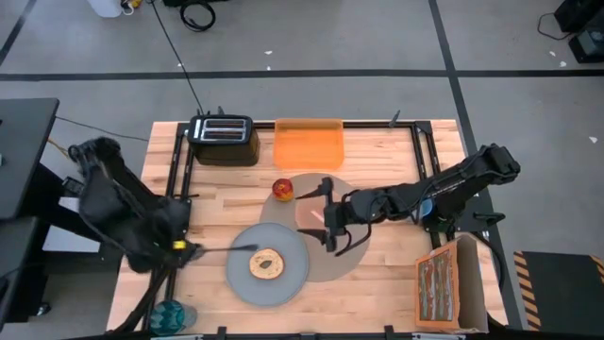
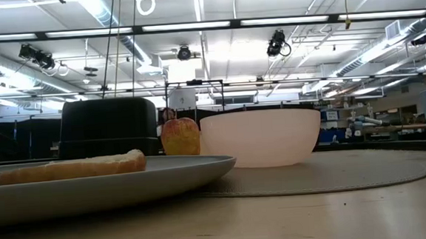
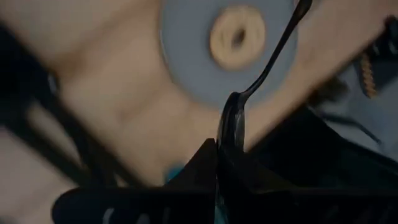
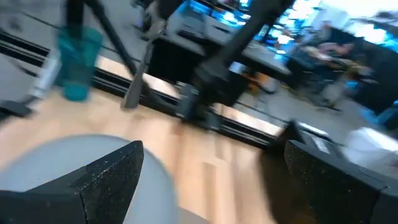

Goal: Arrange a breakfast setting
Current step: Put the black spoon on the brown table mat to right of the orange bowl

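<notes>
From overhead, the left gripper (image 1: pixel 189 249), at lower left of the frame, is clamped on the bowl of a metal spoon (image 1: pixel 231 248) whose handle reaches over the grey plate (image 1: pixel 247 285). A browned bagel (image 1: pixel 267 263) lies on that plate, which overlaps the lower left edge of the round placemat (image 1: pixel 332 269) at frame centre. The right gripper (image 1: pixel 326 215), fingers spread, sits over the translucent pink bowl (image 1: pixel 312 216) on the placemat, with the red apple (image 1: pixel 283 190) just above and left of it. A toaster (image 1: pixel 225 140) and an orange board (image 1: pixel 309 146) line the top of the wooden table (image 1: pixel 396 283); a blue cup (image 1: pixel 173 314) stands at the lower left corner.

At table level, the plate (image 2: pixel 128 185) with the bagel (image 2: pixel 68 168) fills the lower left, the apple (image 2: pixel 180 136) and bowl (image 2: pixel 261 137) stand at centre on the placemat (image 2: pixel 335 175).

The left wrist view shows the spoon (image 3: pixel 261 74) pinched between dark fingers (image 3: pixel 205 168), pointing toward the plate (image 3: pixel 193 68) and bagel (image 3: pixel 237 37) at top.

The right wrist view shows parted fingers (image 4: pixel 106 180) at the bottom and the cup (image 4: pixel 79 62) at upper left.
</notes>
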